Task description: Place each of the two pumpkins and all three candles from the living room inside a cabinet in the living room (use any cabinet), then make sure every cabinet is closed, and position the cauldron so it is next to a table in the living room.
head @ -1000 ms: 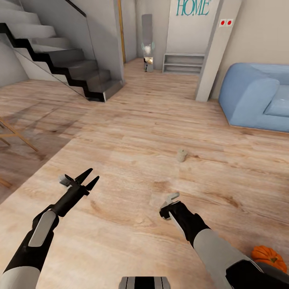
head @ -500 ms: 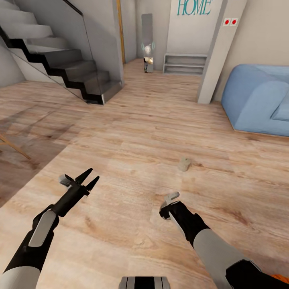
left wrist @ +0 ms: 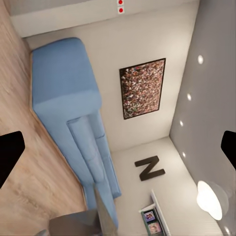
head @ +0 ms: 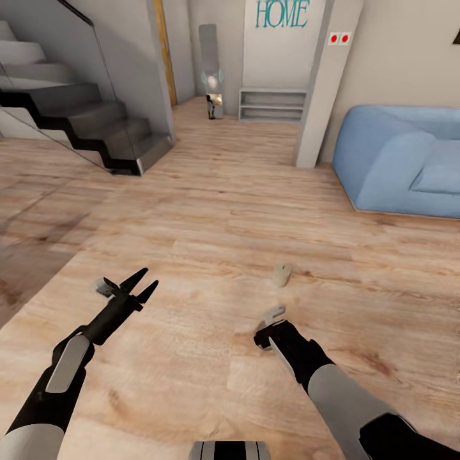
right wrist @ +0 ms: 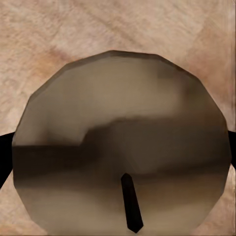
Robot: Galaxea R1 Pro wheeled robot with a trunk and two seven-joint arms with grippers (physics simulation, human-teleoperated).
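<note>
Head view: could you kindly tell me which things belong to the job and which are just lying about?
Job:
held candle, in the right gripper
floor candle
left gripper, open

Just there:
blue sofa
staircase
grey shelf
HOME sign

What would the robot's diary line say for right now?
right gripper: shut on stubby grey-beige candle | left gripper: open, empty | second grey-beige candle: standing on wood floor | blue sofa: ahead right

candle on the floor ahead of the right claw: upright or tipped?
Upright. In the head view the candle stands on the wood floor, beyond the right claw.
</note>
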